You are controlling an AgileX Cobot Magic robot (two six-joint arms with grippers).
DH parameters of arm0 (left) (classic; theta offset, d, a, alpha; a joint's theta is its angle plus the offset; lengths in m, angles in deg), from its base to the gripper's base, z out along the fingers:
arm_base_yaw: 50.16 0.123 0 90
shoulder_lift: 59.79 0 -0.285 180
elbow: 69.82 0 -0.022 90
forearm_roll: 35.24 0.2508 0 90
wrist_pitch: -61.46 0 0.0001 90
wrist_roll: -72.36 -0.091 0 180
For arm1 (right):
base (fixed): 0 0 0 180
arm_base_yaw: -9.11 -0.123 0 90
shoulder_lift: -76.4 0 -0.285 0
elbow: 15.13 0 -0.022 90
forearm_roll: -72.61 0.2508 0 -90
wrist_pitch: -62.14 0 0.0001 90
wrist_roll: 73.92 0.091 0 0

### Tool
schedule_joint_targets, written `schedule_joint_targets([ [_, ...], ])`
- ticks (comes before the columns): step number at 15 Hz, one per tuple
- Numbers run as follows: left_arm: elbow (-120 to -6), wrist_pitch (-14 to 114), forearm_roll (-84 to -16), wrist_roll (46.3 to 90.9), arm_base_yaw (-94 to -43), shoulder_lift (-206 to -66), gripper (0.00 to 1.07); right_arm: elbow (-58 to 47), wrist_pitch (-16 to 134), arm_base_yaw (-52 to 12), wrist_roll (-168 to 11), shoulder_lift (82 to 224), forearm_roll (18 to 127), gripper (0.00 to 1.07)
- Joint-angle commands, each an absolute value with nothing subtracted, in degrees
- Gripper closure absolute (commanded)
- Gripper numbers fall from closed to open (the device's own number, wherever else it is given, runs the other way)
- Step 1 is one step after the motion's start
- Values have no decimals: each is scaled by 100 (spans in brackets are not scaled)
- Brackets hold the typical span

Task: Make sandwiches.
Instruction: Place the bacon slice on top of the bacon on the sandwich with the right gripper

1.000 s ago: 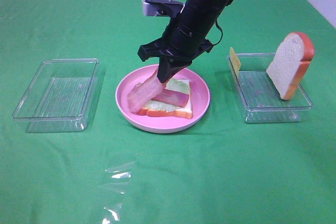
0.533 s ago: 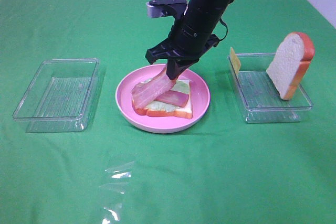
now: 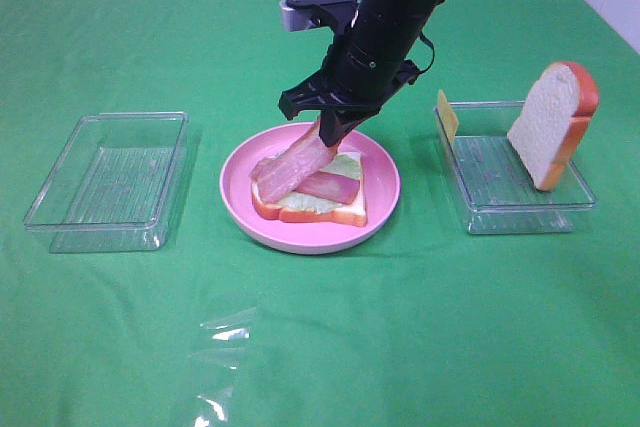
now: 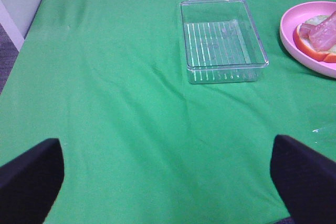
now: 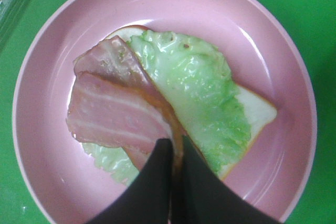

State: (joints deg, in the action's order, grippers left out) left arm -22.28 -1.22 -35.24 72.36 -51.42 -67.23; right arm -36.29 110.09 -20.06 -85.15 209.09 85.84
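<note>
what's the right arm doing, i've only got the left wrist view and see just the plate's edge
Observer: The right gripper hangs over the pink plate, fingers shut on a bacon strip above the sandwich.
Operator: anything in the tray on its side
Observer: A bread slice leans upright in the right tray.
Operator: cheese too
Observer: Yes, a yellow cheese slice stands against that tray's wall nearest the plate.
</note>
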Motion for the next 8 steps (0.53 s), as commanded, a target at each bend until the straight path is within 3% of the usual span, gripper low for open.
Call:
schedule_joint_targets([
  [1,-2217,-24,-3524,7294,-5165,-6626,6,-3652,10958,-2023,-8497,20926,8304,76],
  [2,-2217,-24,-3524,7294,-5165,-6626,6,-3652,10958,-2023,-8457,20926,8258,67],
  [4,-2217,-24,-3524,7294,-5165,-6626,6,-3652,11113,-2023,-8177,20920,8212,25],
  [5,-2217,-24,-3524,7294,-5165,-6626,6,-3652,11227,-2029,-8159,20897,8195,13],
  [8,-2217,-24,-3524,7294,-5165,-6626,6,-3652,11422,-2029,-8096,20771,8195,9],
])
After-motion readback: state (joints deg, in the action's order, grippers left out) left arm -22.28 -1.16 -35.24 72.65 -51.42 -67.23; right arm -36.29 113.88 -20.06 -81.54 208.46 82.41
